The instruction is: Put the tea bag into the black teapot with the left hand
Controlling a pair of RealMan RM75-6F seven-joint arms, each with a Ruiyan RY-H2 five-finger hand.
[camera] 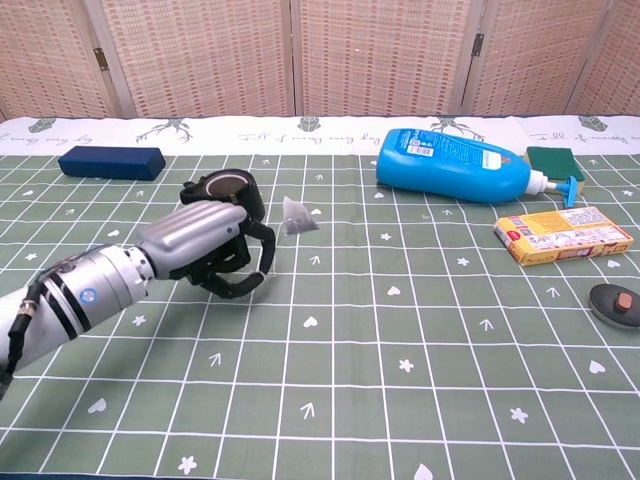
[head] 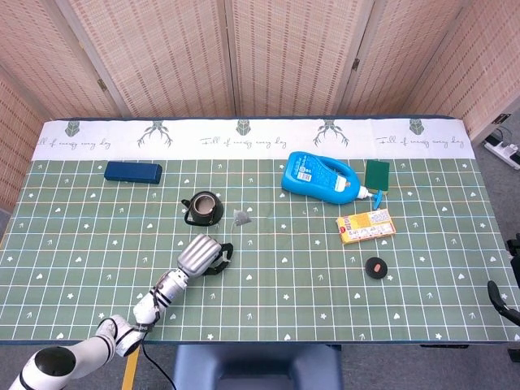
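Observation:
The black teapot stands open-topped at the left middle of the green mat. The grey pyramid tea bag lies on the mat just right of the pot. My left hand hovers in front of the pot with its fingers curled in. It pinches the small white tag on the tea bag's string. The hand partly hides the pot's lower front in the chest view. The right hand shows partly at the right edge of the head view.
A blue detergent bottle lies at the back right with a green sponge beside it. A yellow box and a black disc sit further right. A dark blue case lies at the back left.

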